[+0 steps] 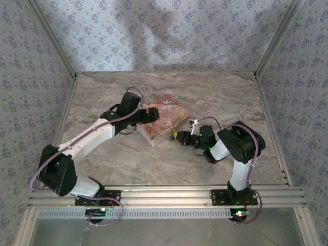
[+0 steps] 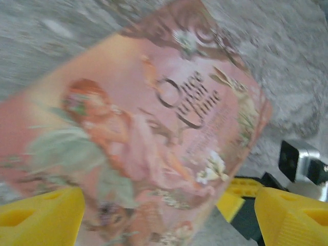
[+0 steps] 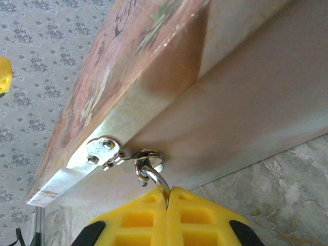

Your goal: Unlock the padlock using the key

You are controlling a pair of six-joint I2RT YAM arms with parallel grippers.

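Padlock shackle at the pink box (image 3: 128, 77) latch (image 3: 105, 151) is pinched in the right hand (image 3: 167, 205); left hand (image 2: 169, 215) spreads wide.

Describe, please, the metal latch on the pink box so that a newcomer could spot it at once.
On the marbled table, between the two arms, is a pink box with a storybook picture on its lid. On its silvery side sits a metal latch plate with two screws. Unlike anything else, a padlock hangs from it, its shackle pinched in the jaws of the right gripper.
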